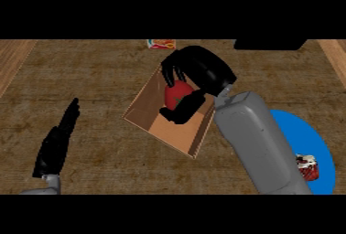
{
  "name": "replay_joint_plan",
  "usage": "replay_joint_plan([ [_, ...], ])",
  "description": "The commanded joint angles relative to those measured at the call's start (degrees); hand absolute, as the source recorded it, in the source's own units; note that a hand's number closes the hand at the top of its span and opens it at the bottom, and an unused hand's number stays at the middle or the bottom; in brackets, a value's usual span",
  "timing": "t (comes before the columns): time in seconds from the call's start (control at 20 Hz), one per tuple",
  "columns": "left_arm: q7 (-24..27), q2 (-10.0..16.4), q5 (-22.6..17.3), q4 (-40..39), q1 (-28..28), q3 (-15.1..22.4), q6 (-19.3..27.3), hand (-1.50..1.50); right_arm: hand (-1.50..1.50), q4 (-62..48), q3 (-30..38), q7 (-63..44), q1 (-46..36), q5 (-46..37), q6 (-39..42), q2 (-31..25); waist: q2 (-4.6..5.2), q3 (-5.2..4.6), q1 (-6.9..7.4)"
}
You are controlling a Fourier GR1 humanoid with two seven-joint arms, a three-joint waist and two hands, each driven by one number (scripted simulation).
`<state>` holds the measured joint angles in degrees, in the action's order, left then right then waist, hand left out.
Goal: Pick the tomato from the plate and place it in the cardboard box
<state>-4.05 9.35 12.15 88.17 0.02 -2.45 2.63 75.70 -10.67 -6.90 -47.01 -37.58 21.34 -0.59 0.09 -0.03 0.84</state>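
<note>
Now the right hand (202,68) curls round the tomato (175,94) over the cardboard box (146,110). Beside it, the left hand (57,141) rests, fingers straight.

The tomato (177,94) is red, darker on its shaded side. The cardboard box (177,135) is tan, paler along the rim and orange-brown inside. The right hand (202,68) and left hand (55,146) are black, on grey forearms (256,141). The plate (319,146) at the right is plain bright blue; the small thing (306,167) on it is red and white, perhaps striped. The counter (88,73) is mottled dark brown, with lighter wood-grain strips (15,59) at left and right. A far packet (161,44) shows orange, white and red.
</note>
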Motion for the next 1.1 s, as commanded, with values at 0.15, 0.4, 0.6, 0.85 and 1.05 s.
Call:
replay_joint_plan([
  [0.15, -3.1, -0.5, 0.8, -1.3, -3.9, -0.5, 0.8, 0.0, -1.5, -12.8, -9.7, -4.5, -0.2, 4.4, -11.7, 0.6, 0.12, 0.02, 0.39],
  [0.4, -3.2, 0.4, 0.5, 4.5, 0.5, 0.3, -1.2, 0.0, -1.5, -25.5, -13.3, 2.1, -5.1, 9.7, -21.5, 0.6, 0.17, 0.04, 1.04],
  [0.6, -3.1, 0.3, -0.5, 2.8, -1.2, -0.4, -1.8, 0.0, -1.5, -26.6, -11.3, 3.1, -7.6, 18.8, -23.6, 0.6, 0.24, 0.04, 1.28],
  [0.85, -0.3, -0.3, 0.3, 1.7, 2.5, 0.1, -1.3, 0.0, -1.5, -25.1, -3.5, 6.9, -6.2, 25.6, -31.3, 0.6, 0.26, 0.06, 1.04],
  [1.05, -2.6, 1.7, -1.7, 0.8, -1.9, -2.6, -2.7, 0.0, -1.5, -25.3, 3.3, 9.8, -6.1, 32.2, -28.8, 0.6, 0.16, 0.06, -0.2],
])
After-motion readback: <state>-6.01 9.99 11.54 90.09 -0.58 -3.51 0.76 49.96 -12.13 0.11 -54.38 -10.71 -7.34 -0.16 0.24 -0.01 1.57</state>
